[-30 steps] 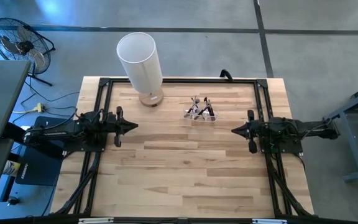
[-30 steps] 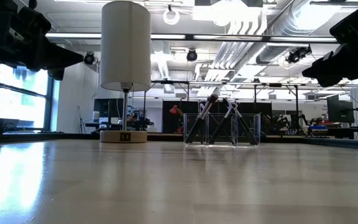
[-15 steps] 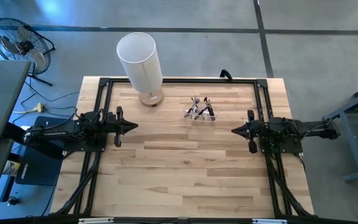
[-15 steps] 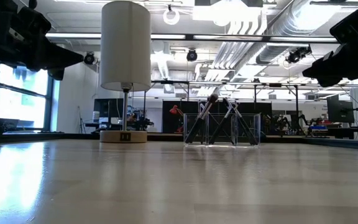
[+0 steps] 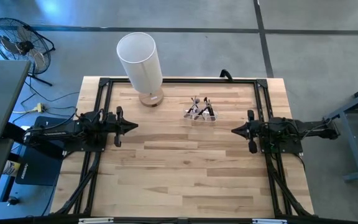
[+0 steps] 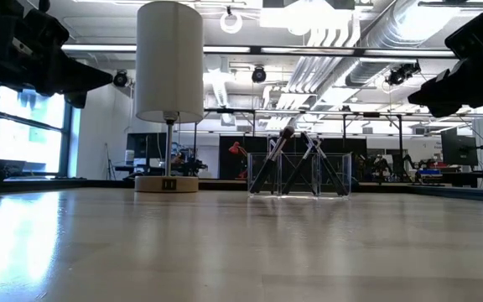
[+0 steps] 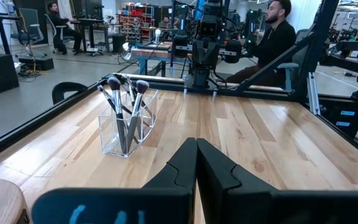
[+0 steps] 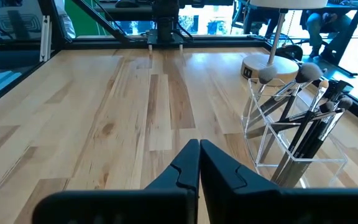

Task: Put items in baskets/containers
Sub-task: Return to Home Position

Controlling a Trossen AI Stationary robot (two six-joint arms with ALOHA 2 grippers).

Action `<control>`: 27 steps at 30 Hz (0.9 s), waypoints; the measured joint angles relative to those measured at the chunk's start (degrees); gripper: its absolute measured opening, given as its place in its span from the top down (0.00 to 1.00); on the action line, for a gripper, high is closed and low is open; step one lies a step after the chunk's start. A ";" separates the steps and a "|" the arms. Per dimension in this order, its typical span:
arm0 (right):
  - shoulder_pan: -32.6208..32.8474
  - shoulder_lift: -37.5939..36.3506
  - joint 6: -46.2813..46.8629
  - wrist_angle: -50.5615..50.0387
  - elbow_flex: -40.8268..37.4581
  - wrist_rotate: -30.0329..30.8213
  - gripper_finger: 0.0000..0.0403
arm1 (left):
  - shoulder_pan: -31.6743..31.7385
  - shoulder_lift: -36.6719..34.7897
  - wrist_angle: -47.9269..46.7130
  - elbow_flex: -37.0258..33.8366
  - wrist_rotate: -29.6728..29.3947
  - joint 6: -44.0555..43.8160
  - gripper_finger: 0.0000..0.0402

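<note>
High view: midway along the left edge of the table point(image 5: 185, 180) hangs the left claw point(image 5: 133, 126), clenched on nothing, its two fingers point(image 7: 182, 165) pressed flat together and pointing toward the table's middle. Opposite, midway along the right edge, the right claw point(image 5: 234, 130) is likewise clenched and empty, facing inward. Both are well apart from the task's things. Farther back, toward the far edge and a little right of centre, stands the clear holder point(image 5: 202, 116). The brushes point(image 5: 197, 104) lean inside it, heads up, crossing one another. Left of it, near the far edge, stands a white lamp point(image 5: 140, 59) on a wooden base point(image 5: 151, 98).
</note>
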 joint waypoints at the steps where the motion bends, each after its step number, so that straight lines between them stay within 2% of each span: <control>1: 0.00 0.00 0.00 0.00 0.00 -0.01 0.99 | 0.00 0.00 0.00 0.00 0.00 0.00 1.00; 27: 0.00 0.00 0.01 0.00 0.00 -0.02 0.98 | 0.02 0.00 0.00 0.00 -0.02 0.00 1.00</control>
